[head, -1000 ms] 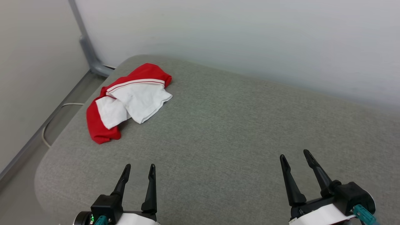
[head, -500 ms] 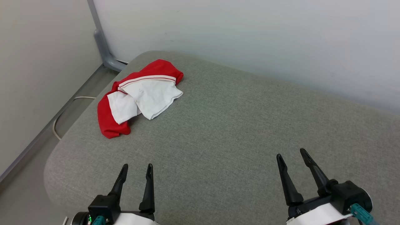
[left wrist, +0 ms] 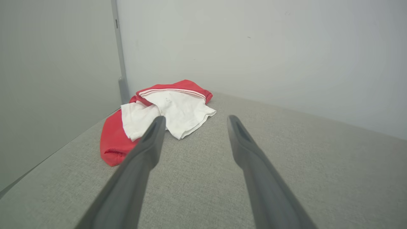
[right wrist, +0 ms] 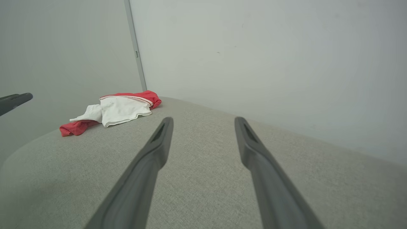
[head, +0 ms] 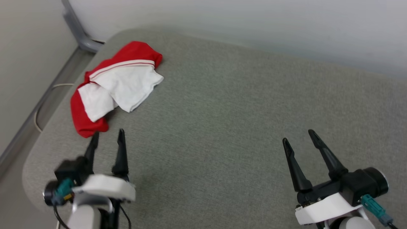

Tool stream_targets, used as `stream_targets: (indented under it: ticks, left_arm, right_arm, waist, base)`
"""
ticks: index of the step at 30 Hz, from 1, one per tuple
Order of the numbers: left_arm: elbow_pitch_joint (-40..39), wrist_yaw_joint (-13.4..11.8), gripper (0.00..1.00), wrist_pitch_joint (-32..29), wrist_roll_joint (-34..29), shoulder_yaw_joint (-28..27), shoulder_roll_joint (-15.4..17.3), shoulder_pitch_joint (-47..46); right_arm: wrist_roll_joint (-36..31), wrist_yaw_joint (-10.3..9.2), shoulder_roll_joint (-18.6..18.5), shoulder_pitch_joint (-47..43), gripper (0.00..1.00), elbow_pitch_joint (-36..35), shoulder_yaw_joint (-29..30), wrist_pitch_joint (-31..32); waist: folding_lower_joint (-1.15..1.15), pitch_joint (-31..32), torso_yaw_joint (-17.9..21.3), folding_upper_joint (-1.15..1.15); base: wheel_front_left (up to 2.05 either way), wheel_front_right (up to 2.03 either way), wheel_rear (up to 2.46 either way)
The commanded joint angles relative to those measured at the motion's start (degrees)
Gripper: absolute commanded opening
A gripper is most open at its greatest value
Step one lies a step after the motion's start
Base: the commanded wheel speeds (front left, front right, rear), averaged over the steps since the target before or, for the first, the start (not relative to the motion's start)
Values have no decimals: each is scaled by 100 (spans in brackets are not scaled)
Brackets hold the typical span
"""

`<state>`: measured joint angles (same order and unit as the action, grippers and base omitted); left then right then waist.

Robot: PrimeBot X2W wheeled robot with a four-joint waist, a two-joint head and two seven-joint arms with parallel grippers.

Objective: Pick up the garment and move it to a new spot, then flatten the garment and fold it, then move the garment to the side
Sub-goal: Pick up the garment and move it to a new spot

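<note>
Left gripper (head: pixel 108 133): jaws apart, nothing between them, tips close to the garment (head: pixel 117 82) at its near red edge. Right gripper (head: pixel 298 136): jaws apart, empty, well apart from the garment. The garment lies crumpled, white sleeves uppermost, on the far-left corner of the grey upholstered surface (head: pixel 229 108).

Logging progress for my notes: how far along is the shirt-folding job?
Done: nothing; the garment lies crumpled on the grey surface, far left. In hand: the open left gripper points toward it, gripping nothing; the right gripper is open, empty. Left: pick up, move, flatten, fold, set aside.
</note>
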<state>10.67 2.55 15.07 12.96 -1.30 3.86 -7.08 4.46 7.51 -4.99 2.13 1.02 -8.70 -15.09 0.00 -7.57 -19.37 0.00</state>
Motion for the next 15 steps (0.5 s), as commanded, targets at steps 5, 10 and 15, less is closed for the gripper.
stream_targets:
  ticks: [5, 10, 15]
  left_arm:
    - [1081, 232, 100, -774, 235, -179, 666, -1415]
    - [1685, 397, 100, -2357, 434, -121, 1592, -2855]
    - [2058, 408, 100, -3675, 501, -118, 2144, -3551]
  right_arm:
    - [-78, -4, -271, 291, 100, -308, -53, -12]
    - [-90, -4, -506, 509, 100, -677, -139, -12]
    - [-114, -5, -570, 648, 100, -929, -208, -12]
  waist:
    - [0, -870, 509, 0]
    - [0, -1495, 909, 0]
    - [0, -1908, 1207, 0]
  base:
    - [0, 0, 0]
    - [0, 0, 0]
    - [0, 0, 0]
